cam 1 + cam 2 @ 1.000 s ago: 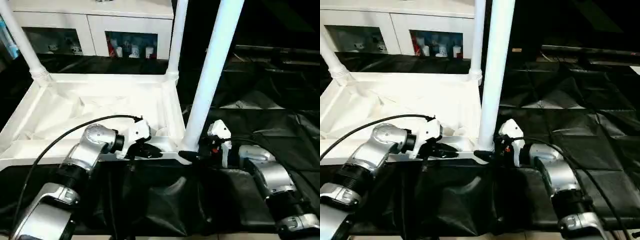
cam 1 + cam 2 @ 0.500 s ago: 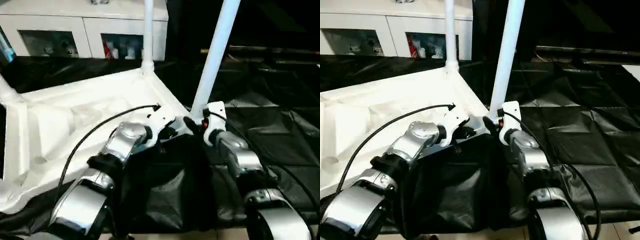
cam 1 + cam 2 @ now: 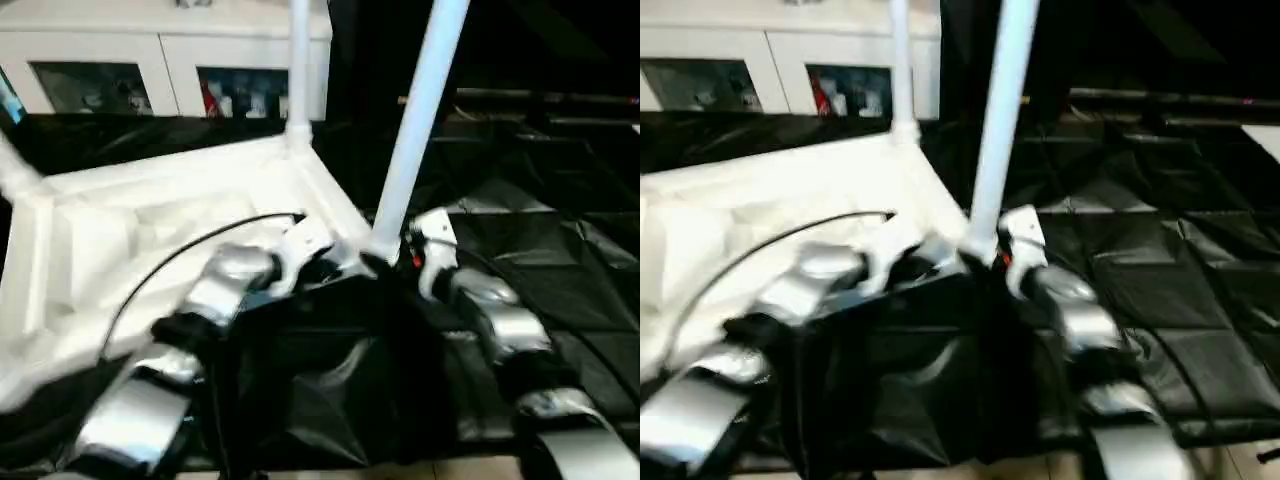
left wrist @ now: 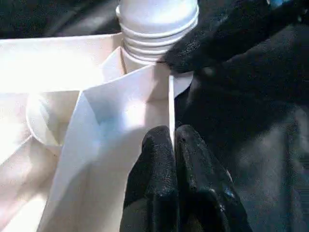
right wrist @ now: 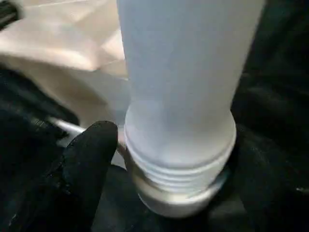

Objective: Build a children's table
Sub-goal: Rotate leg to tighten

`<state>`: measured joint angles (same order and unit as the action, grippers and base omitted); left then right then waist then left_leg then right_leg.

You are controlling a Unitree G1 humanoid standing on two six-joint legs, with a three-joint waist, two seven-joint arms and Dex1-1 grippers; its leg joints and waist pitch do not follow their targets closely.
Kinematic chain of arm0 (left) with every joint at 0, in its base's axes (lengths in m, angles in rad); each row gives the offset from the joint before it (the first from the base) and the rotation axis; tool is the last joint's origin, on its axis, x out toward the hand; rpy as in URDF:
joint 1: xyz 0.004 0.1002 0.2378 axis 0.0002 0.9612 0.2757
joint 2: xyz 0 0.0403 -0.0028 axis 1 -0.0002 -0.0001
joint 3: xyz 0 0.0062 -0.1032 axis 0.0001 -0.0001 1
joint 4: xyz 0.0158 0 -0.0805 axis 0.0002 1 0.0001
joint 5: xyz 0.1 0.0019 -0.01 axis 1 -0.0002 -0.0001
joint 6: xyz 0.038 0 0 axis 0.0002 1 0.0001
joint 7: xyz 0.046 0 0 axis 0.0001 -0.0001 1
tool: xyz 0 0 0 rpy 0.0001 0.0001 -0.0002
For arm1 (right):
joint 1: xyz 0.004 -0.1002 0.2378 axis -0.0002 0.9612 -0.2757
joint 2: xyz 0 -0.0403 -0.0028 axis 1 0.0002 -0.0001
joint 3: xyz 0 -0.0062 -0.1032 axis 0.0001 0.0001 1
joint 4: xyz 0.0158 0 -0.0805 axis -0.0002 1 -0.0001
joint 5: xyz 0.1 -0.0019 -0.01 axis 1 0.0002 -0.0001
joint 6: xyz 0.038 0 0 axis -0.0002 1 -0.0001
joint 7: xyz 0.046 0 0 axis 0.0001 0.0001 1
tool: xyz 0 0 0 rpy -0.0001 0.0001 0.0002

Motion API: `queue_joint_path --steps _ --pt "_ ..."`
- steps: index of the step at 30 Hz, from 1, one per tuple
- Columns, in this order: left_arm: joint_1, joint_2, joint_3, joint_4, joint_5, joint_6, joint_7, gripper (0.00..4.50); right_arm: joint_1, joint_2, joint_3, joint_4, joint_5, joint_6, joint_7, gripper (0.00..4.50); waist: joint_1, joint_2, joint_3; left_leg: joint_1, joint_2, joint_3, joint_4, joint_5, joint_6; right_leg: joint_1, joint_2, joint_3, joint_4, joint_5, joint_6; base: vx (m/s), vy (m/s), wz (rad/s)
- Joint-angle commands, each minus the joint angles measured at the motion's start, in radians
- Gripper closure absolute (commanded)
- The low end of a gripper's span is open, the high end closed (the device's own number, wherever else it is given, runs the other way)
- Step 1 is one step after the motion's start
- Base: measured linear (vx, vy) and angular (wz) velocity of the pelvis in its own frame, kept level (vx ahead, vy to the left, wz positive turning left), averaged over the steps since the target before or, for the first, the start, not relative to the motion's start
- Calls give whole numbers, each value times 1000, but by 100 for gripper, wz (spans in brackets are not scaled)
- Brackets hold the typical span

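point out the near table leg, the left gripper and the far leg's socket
near leg (image 3: 415, 110), left eye view, mid shaft
left gripper (image 4: 175, 145), left wrist view, between the fingertips on the tabletop rim
far leg's socket (image 3: 298, 132), left eye view, ribbed collar at the corner

Smooth white plastic table (image 3: 150, 215), crinkled black cloth (image 3: 560, 270)

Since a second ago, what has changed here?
The table has swung round on the black cloth. Its near corner, with the leg, moved away from the robot, and the far legs shifted left. Both arms stretched forward with it. Unchanged: the left gripper stays pinched on the rim, the right gripper stays at the leg's base, and the legs stay upright.
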<state>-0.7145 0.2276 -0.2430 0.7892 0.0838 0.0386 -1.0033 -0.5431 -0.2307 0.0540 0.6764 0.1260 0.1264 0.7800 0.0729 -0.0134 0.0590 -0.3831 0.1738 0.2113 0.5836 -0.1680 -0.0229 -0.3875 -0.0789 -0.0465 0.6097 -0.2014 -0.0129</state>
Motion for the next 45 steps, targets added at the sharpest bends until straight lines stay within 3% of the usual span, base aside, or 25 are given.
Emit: queue_joint_path --steps 1,4,12,17,22,24,26,28,30,33,34,39,41,44,45 --pt "13 -24 -31 -46 -51 -46 -87 450 13 3 51 -34 11 15 80 73 4 -2 -62 25 69 -36 -74 -261 26 30 -81 44 -80 -205 -224 0 0 0" --pt "30 15 -37 -77 -69 -48 -176 450 37 -46 61 -90 22 15 161 73 19 1 -62 29 74 -33 -74 -253 24 27 -80 45 -76 -182 -232 0 0 0" --pt "45 63 -32 -111 -81 -42 -264 450 87 -107 82 -167 29 47 262 73 25 0 -62 28 72 -33 -74 -259 14 26 -83 45 -76 -194 -231 0 0 0" --pt "41 62 -26 -109 -81 -39 -258 450 96 -95 84 -179 40 66 257 131 25 0 -63 29 72 -34 -75 -261 5 26 -83 45 -76 -202 -228 0 0 0" --pt "13 21 -8 -56 -46 -27 -120 450 90 -59 84 -138 8 68 158 169 22 -1 -61 30 70 -35 -76 -271 -3 24 -84 46 -80 -222 -222 0 0 0" --pt "-18 -10 5 -1 -21 -13 -3 450 53 -14 55 -43 -38 67 -18 174 15 2 -57 34 67 -36 -77 -301 -23 16 -85 47 -86 -276 -216 0 0 0" --pt "-36 -32 12 26 -11 0 63 450 24 18 25 19 -44 76 -127 175 8 -2 -58 33 65 -42 -78 -327 -40 21 -90 45 -93 -351 -196 0 0 0" --pt "-59 -64 23 60 -2 29 152 450 -10 61 -16 83 -32 82 -244 176 4 1 -57 36 66 -43 -78 -337 -40 15 -87 47 -96 -361 -185 0 0 0" --pt "-85 -95 41 96 3 71 255 450 -32 91 -37 120 -26 76 -321 176 3 1 -60 36 66 -43 -79 -324 -44 17 -85 47 -92 -335 -187 0 0 0" --pt "-120 -138 63 150 2 87 373 450 -64 133 -38 169 -36 58 -405 177 4 5 -60 38 64 -39 -76 -310 -37 16 -83 48 -92 -280 -197 0 0 0" --pt "-124 -143 63 157 4 83 380 450 -71 144 -43 177 -32 57 -414 177 6 1 -62 32 62 -39 -76 -293 -27 22 -83 47 -90 -260 -196 0 0 0" --pt "-136 -163 59 171 6 57 373 450 -102 196 -46 204 -28 12 -387 177 11 0 -65 25 62 -37 -73 -246 6 30 -85 45 -84 -191 -205 0 0 0" --pt "-131 -159 56 165 4 38 349 450 -102 195 -47 202 -22 -13 -366 121 11 1 -65 27 63 -37 -73 -247 11 29 -85 45 -84 -196 -206 0 0 0" --pt "-113 -142 44 143 -5 3 279 450 -92 181 -56 180 14 -17 -289 105 11 0 -64 23 63 -38 -74 -255 22 32 -85 44 -85 -209 -203 0 0 0" --pt "-97 -126 36 123 -11 -14 231 450 -78 159 -40 154 14 -23 -229 89 7 -3 -65 17 62 -40 -75 -244 27 37 -85 43 -83 -205 -199 0 0 0"
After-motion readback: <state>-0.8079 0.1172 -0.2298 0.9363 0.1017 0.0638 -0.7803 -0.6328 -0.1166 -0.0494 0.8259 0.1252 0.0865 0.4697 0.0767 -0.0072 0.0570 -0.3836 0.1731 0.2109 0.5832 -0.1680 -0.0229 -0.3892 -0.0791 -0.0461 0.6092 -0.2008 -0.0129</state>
